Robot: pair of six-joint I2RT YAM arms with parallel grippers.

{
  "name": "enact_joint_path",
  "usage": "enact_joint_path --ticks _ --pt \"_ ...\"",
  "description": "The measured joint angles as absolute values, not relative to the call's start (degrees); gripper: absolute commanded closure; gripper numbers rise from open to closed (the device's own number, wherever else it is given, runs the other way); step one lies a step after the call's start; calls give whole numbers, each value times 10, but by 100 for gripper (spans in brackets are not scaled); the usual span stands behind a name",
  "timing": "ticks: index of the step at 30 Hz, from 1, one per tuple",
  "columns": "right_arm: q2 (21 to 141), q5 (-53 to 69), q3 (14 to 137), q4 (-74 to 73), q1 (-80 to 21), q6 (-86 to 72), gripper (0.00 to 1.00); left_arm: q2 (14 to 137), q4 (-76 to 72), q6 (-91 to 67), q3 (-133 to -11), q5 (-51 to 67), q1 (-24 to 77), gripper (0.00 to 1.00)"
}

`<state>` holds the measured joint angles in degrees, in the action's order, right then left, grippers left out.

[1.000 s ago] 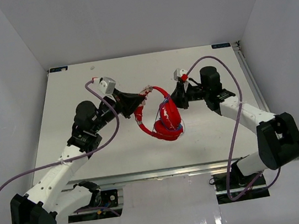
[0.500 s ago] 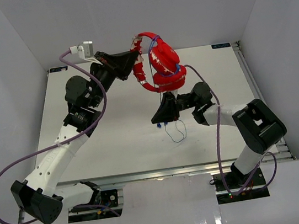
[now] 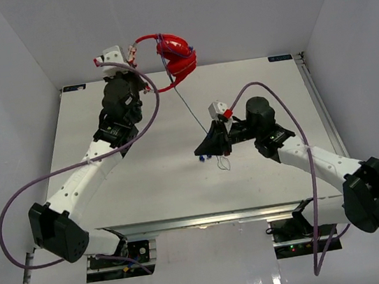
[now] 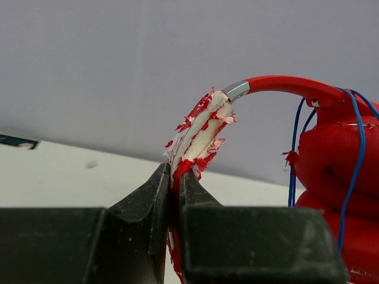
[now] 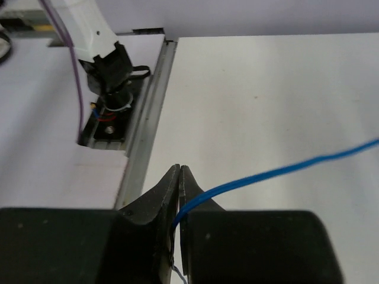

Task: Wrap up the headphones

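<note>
The red headphones [image 3: 177, 53] hang in the air above the table's far edge. My left gripper [image 3: 136, 52] is shut on the worn, flaking padded middle of the headband [image 4: 198, 133]. The earcups [image 4: 337, 171] hang at the right of the left wrist view with blue cable [image 4: 354, 154] looped over them. The thin blue cable [image 3: 190, 110] runs taut from the earcups down to my right gripper [image 3: 208, 152], which is shut on the cable [image 5: 266, 174] a little above the table's middle. The plug end dangles below it [image 3: 222, 160].
The white table [image 3: 146, 183] has a raised metal rim [image 5: 145, 136] along its edges. White walls enclose the far and side edges. Thick purple robot cables [image 3: 150, 112] loop off both arms. The left arm's base [image 5: 112, 89] shows in the right wrist view.
</note>
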<state>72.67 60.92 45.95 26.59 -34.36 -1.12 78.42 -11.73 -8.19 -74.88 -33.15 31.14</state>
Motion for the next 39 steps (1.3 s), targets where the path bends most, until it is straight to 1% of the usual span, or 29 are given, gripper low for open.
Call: enact_joint_path --ticks 5,8,9,12,14,16,18,21,26,30,35,39 --pt "721 470 587 14 -393 182 92 866 -68 0 -722 -344 312 100" --pt "752 343 681 -128 -424 286 92 915 -24 40 -703 -317 320 100" --pt "762 313 699 -149 -429 308 92 926 -13 54 -692 -303 323 100" --pt "774 171 725 -197 -436 393 92 924 9 98 -633 -251 338 100" --pt "774 90 724 -218 -435 440 92 902 23 122 -588 -219 343 100" --pt "773 26 714 -221 -432 480 92 862 30 141 -542 -162 345 100" --pt "773 -16 696 -213 -427 510 92 806 38 149 -504 -114 347 100" --pt "774 -45 670 -196 -414 528 92 728 44 152 -480 -48 347 100" --pt "791 -31 663 -140 -361 514 92 651 40 126 -476 41 346 100" --pt "823 44 663 -112 -297 464 92 613 39 81 -475 107 346 100" --pt "857 245 657 -85 -219 372 91 589 11 -11 -481 173 346 100" --pt "868 446 623 -6 -202 262 86 602 -47 -118 -511 216 346 100"
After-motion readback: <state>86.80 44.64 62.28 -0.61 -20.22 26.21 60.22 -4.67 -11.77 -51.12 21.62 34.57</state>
